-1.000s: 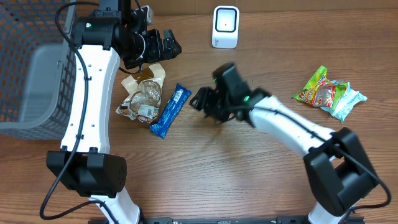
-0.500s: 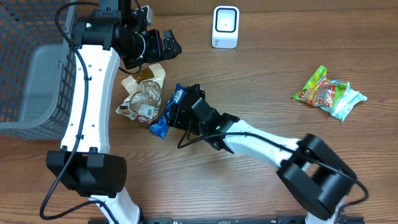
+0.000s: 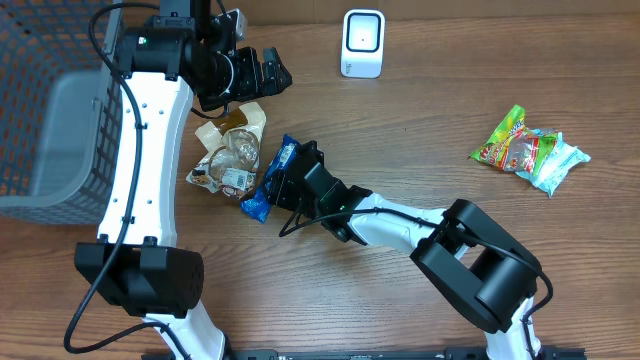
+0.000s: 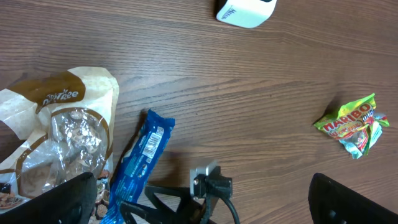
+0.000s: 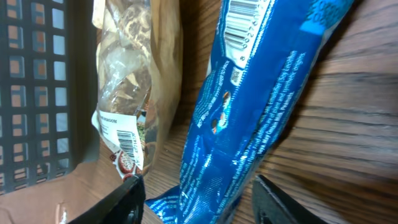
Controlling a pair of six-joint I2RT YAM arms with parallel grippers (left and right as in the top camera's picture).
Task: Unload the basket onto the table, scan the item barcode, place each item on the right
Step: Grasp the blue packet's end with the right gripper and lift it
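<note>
Wooden desk (image 3: pixel 400 120), pretty sparse. Nearest, the right gripper (image 5: pixel 199 199) straddles the one blue snack bar (image 5: pixel 249 112), jaws spread, not clamped yet, so it's lining up a grab, I'd guess. Two candy packs (image 3: pixel 528 147) sit off right, one cookie bag (image 3: pixel 228 155) beside the bar. Left gripper (image 3: pixel 262 72) hangs wide open, parked clear. One white scanner (image 3: pixel 362 42) waits at the back.

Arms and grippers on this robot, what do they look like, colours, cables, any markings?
Both the left arm and right arm have smooth white links with bulky black joints and bases. Loose black cables run alongside each. The fingers are plain black. A small green light glows on the left arm. No lettering is visible.
</note>
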